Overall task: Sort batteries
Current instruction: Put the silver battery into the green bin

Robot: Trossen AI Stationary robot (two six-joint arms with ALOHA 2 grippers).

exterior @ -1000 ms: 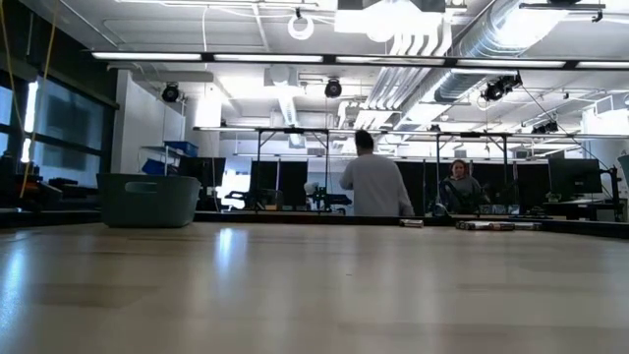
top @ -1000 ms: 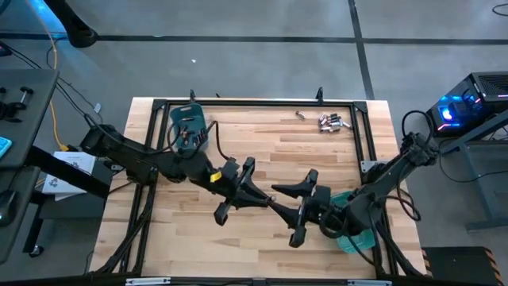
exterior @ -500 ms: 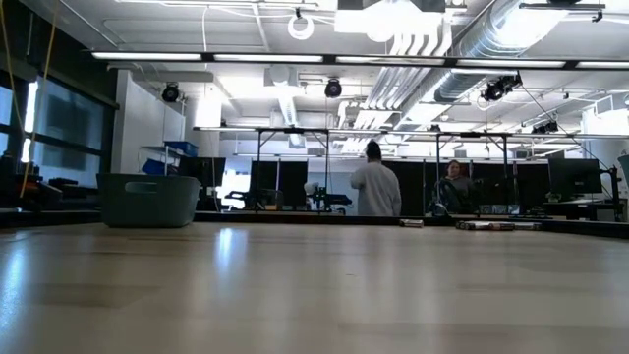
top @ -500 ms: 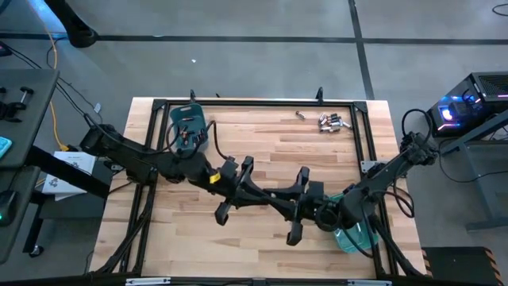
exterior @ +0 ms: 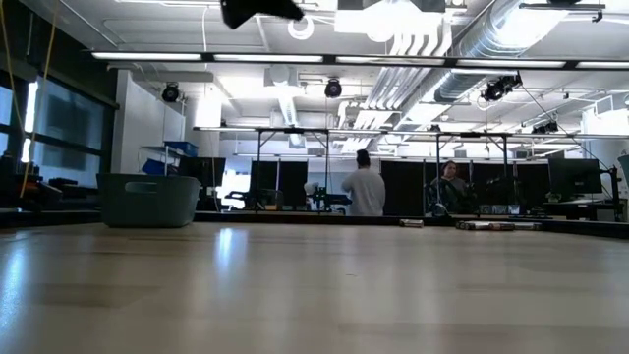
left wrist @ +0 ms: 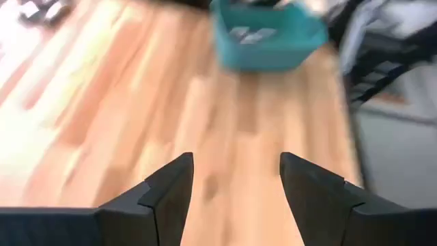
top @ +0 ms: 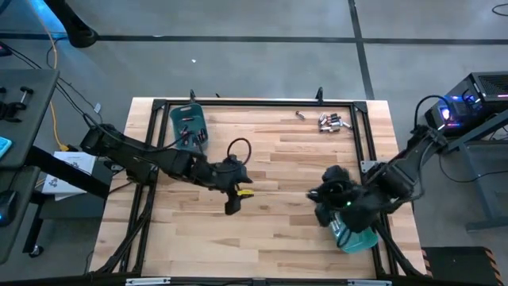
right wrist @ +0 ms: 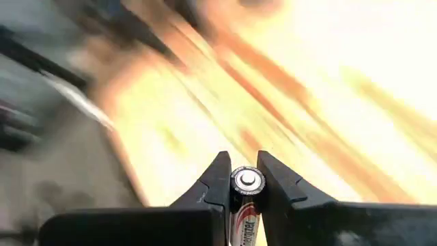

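Two dark jointed arms, black looped cable and yellow marking near the left gripper (top: pixel 232 208), matte black wedge-shaped fingers (left wrist: pixel 167 195), green light near the right gripper (top: pixel 321 213)

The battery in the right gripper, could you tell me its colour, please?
Dark with copper-red markings and a silvery end: battery, right wrist view.

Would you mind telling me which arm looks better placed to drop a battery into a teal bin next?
Probably the right: its gripper is shut on a battery above the near-right teal bin. The left gripper is open and empty.

Grey concrete floor (top: pixel 262 63) around the wooden table (top: pixel 270 159); ceiling strip lights (exterior: pixel 197 56), exposed ducts (exterior: pixel 491 39) overhead.
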